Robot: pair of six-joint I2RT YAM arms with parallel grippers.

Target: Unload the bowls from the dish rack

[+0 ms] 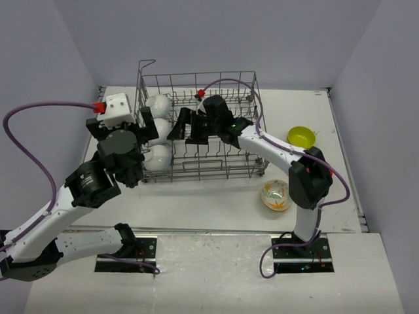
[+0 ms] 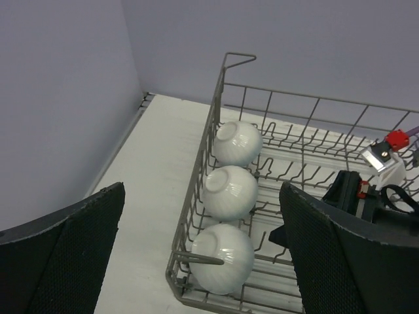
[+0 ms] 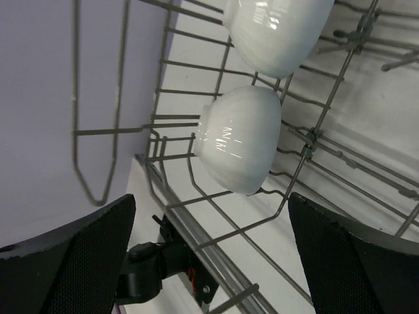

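I'm looking at a white table (image 1: pixel 196 203) with the grey wire dish rack (image 1: pixel 203 178) parked toward the back. To the right of the rack a yellow-green bowl (image 1: pixel 301 137) sits open side up. A cream floral bowl (image 1: pixel 275 195) sits just off the rack's near right corner, not touching it.

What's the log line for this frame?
rack: three white bowls inside | table: yellow bowl, floral bowl | left gripper: open, empty | right gripper: open, empty, over rack

The left arm (image 1: pixel 46 219) and right arm (image 1: pixel 275 150) are showing white shells (image 1: pixel 265 147) and black joint housings (image 1: pixel 308 183); purple cables (image 1: pixel 59 103) are trailing from red connectors (image 1: pixel 99 107); the left gripper's (image 2: pixel 201 196) black finger pads (image 2: pixel 72 261) are showing mesh texture.
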